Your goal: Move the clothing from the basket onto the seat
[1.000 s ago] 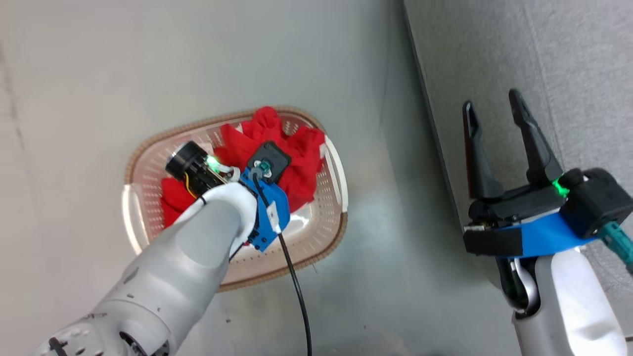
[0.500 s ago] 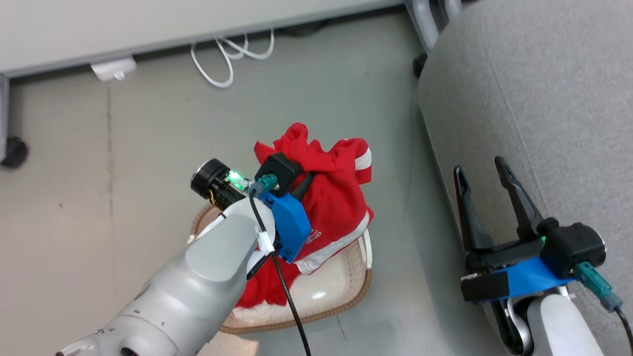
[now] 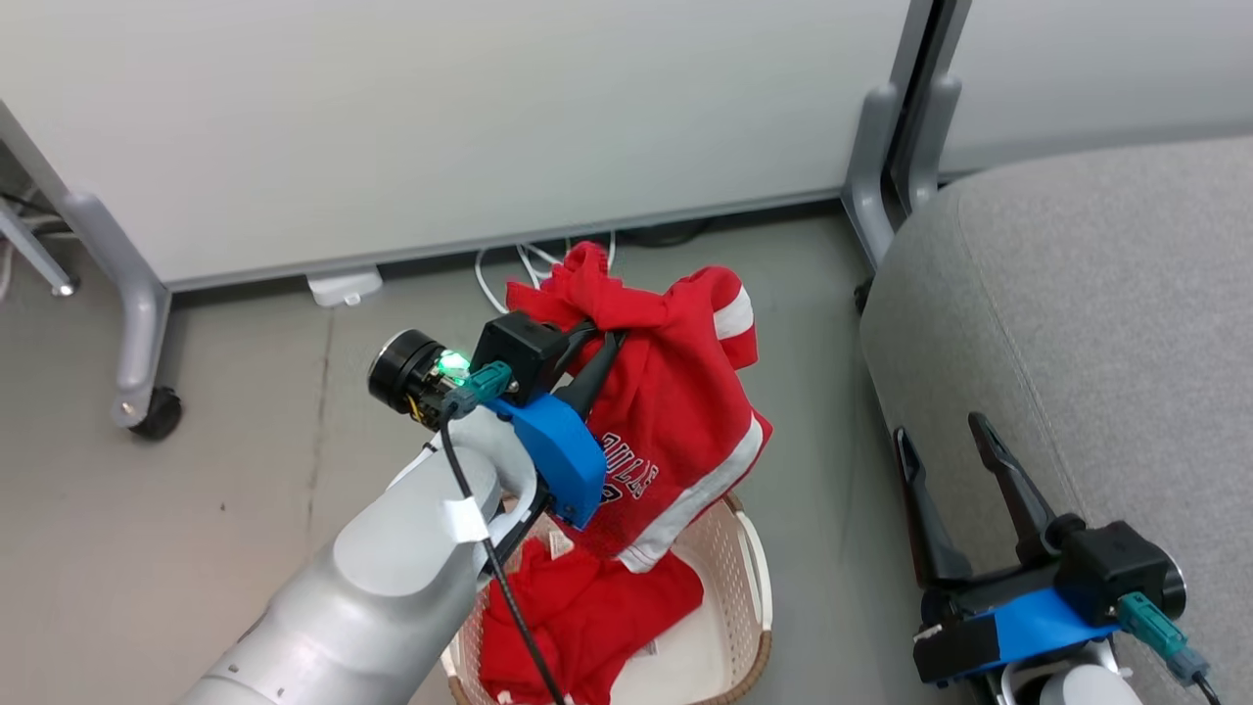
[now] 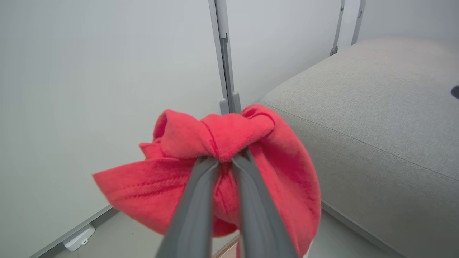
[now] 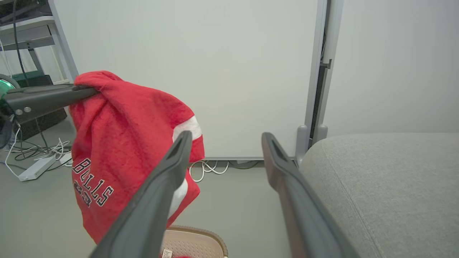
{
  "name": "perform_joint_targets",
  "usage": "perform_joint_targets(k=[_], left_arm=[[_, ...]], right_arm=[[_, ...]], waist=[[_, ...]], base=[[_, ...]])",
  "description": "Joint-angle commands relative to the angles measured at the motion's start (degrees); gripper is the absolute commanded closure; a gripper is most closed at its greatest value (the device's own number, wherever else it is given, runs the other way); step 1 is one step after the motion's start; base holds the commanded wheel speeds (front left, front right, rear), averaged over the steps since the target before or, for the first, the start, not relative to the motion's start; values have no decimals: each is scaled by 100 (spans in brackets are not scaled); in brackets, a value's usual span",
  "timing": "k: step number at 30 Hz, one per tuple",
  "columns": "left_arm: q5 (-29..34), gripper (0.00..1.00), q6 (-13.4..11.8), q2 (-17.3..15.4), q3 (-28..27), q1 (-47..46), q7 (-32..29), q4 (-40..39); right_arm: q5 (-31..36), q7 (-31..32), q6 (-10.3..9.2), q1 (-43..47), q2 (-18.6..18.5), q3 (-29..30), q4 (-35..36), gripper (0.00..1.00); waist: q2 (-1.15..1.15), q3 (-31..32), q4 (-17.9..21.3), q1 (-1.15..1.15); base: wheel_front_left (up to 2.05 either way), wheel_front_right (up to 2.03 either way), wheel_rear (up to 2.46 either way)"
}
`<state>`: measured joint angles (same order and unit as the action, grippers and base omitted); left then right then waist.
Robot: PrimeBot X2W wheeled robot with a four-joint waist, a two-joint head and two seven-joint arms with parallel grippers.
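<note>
Our left gripper (image 3: 605,339) has its two dark fingers pinched almost together on a bunched fold of the striped garment (image 3: 675,421), holding it up in the air. From that pinch the red cloth hangs straight down, so its long axis is vertical. The gathered knot sits at and just past the fingertips, and the hem with its white stripe points down towards the basket (image 3: 749,587) below the gripper. We cannot tell whether the hem touches the rim. White-and-dark lettering slants across the hanging cloth beneath the gripper.

In the left wrist view the fingers (image 4: 200,200) close on the red fold (image 4: 222,136), with the seat (image 4: 376,118) beyond them and to their right.

The plain red garment (image 3: 587,612) lies crumpled inside the basket, directly under the left gripper's forearm. The basket stands on the grey floor (image 3: 196,509).

The light grey seat (image 3: 1077,323) is to the right of the left gripper, apart from the hanging cloth. Our right gripper (image 3: 940,429) is spread wide and holds nothing, its fingers pointing away from us beside the seat's front edge. In its wrist view the striped garment (image 5: 122,143) hangs to the left of its fingers.
</note>
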<state>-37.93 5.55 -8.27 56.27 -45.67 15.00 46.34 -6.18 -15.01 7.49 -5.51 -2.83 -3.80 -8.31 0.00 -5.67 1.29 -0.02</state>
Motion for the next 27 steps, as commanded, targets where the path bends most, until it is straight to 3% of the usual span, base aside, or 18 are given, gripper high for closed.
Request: perform_joint_targets(k=[1, 16, 27], left_arm=[[65, 100, -41, -50, -114, 120, 26, -139], [269, 100, -299, -240, -599, 812, 22, -1317], [321, 100, -407, -334, -665, 1041, 22, -1701]], right_arm=[[-38, -26, 1, 138, -10, -6, -22, 0], [-127, -26, 1, 452, -10, -28, 12, 0], [-109, -26, 1, 378, -10, -119, 17, 0]], waist=[[0, 222, -84, 2], [0, 524, -219, 2], [0, 488, -268, 2]], base=[[0, 0, 0], [0, 0, 0], [0, 0, 0]])
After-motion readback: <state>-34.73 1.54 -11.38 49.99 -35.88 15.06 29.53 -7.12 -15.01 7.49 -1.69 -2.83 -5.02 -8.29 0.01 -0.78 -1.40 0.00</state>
